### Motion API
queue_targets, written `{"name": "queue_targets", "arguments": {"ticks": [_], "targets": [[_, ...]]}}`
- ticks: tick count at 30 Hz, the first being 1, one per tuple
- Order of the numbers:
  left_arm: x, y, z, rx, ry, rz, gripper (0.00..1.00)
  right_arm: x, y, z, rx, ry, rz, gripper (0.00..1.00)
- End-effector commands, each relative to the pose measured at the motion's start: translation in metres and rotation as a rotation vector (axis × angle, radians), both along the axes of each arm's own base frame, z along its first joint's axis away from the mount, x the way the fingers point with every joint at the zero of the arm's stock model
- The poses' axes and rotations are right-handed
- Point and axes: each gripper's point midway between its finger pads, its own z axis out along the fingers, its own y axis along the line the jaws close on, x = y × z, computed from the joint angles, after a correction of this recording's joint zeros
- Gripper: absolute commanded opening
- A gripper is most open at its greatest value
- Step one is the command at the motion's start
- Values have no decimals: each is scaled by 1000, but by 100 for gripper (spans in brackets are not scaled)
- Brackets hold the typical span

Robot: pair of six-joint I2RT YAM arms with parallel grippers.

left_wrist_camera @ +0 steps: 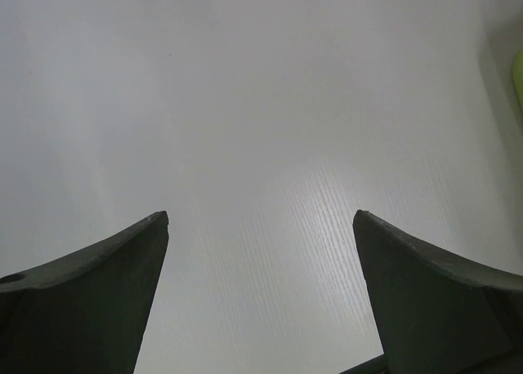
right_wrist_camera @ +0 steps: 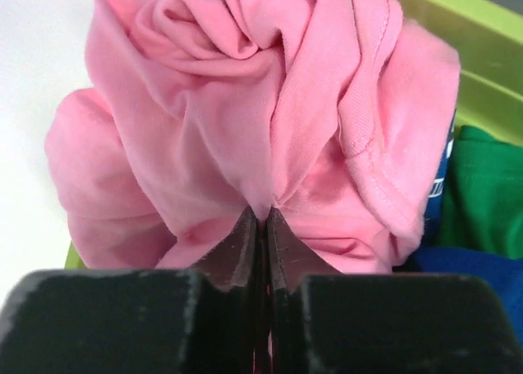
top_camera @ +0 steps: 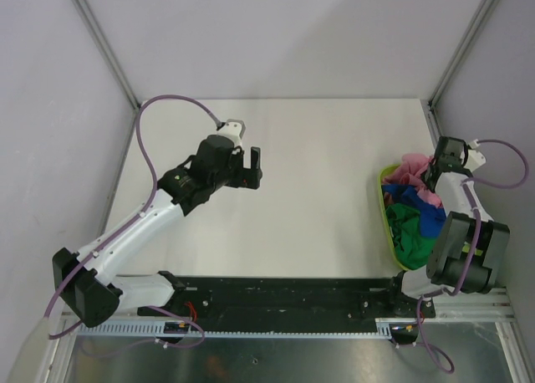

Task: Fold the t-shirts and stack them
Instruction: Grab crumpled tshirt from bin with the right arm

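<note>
Over the lime-green tub (right_wrist_camera: 482,55), my right gripper (right_wrist_camera: 260,223) clamps a bunched fold of the pink t-shirt (right_wrist_camera: 245,104), limp and light; my left gripper (left_wrist_camera: 261,219) gapes.

Soft, even light fills the overhead view; the white table (top_camera: 318,165) is bright, with faint shadows; in the left wrist view a pale sheen crosses the table and the dark fingers (left_wrist_camera: 90,300) look soft-edged; the right wrist view is sharp on the pink shirt (right_wrist_camera: 204,121), its folds gently shaded; the near black block (right_wrist_camera: 98,325) blurs.
</note>
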Motion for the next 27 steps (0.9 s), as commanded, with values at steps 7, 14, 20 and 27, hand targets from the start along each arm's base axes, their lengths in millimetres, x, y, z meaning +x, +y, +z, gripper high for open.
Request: {"name": "queue_targets", "arguments": {"ticks": [7,14,20,27], "targets": [[4,-1,8,-22,-22,-4,99,-10,-10,93,-114,-146,-17,0],[5,2,9,-16,-29,11,100,-19,-4,163,-144,-256,-5,0],[6,3,10,-15,-31,16,100,-25,2,230,-177,-390,7,0],[8,3,11,-20,-32,25,99,-26,14,315,-224,-536,44,0]]}}
